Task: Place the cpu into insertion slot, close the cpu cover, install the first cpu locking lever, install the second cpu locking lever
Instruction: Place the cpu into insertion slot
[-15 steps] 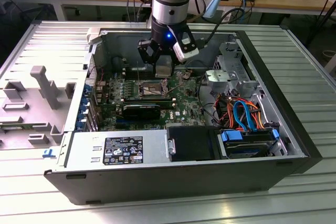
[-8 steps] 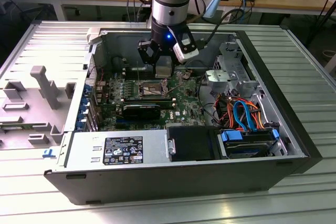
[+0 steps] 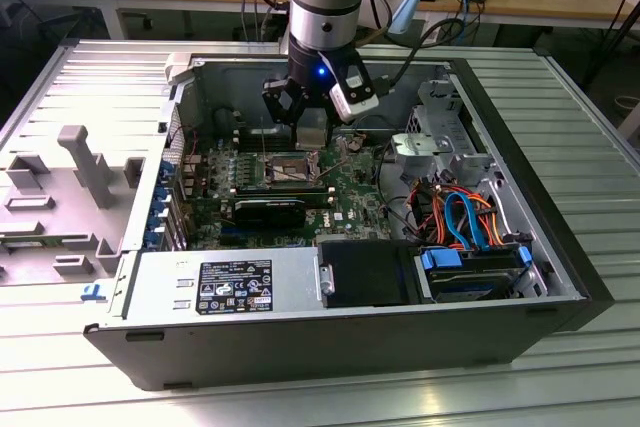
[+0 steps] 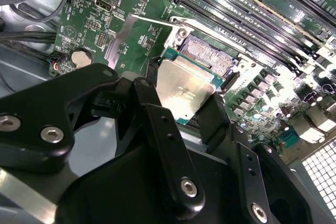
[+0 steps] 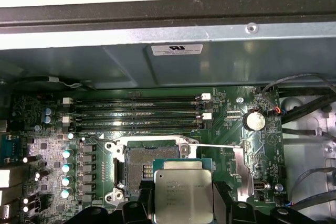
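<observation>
Cpu point(image 4: 185, 88), small flat square chip with dull silver metal top, pinched by opposite edges in black pincer point(image 5: 182, 205), held flat. Square silver-rimmed insertion slot point(image 5: 137, 167) with dark centre just beneath, partly offset sideways, unfilled, amid green circuit board point(image 5: 262, 150).

Colour rundown: the cpu point(image 5: 184, 192) has a dull silver top with a green edge, and the gripper point(image 4: 182, 92) is matte black all over. The circuit board point(image 5: 262, 145) is deep green, and the insertion slot point(image 5: 137, 165) is dark in the middle with a silver rim. Black memory slots point(image 5: 136, 113) with white clips, pale teal tops on the capacitors point(image 5: 66, 153), orange and blue cables point(image 3: 462, 215), dark grey case point(image 3: 400, 332), ribbed silver table point(image 3: 560, 97)
</observation>
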Available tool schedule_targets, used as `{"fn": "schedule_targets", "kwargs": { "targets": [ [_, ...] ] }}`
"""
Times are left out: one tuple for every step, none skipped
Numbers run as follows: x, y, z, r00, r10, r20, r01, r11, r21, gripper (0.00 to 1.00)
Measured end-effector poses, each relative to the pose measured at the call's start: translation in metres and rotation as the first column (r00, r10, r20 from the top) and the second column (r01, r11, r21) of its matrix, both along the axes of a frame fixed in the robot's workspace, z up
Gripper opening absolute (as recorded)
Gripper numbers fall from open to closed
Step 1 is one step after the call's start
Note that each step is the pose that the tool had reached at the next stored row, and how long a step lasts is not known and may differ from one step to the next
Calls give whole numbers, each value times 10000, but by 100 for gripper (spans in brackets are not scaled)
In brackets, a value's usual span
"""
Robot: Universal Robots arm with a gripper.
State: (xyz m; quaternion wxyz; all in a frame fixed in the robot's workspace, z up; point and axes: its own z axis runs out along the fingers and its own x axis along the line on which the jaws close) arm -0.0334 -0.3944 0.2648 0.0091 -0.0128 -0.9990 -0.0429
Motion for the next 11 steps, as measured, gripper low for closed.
{"fn": "schedule_targets", "kwargs": {
  "targets": [
    [0,0,0,10000,0,0,0,10000,0,54],
    [0,0,0,10000,0,1,0,10000,0,54],
    [0,0,0,10000,-8,0,8,10000,-1,54],
    [0,-1,0,10000,-41,0,41,10000,-1,54],
    [1,-1,0,10000,-97,0,97,10000,-1,54],
    [1,-1,0,9999,-147,0,147,9999,0,54],
    [1,-1,0,9998,-191,0,191,9998,-1,54],
    [0,-1,0,9997,-236,0,236,9997,0,54],
    [0,-1,0,9996,-277,0,277,9996,0,54],
    [0,-1,0,9995,-329,0,329,9995,0,54],
    [0,-1,0,9993,-368,0,368,9993,0,54]
  ]
}}
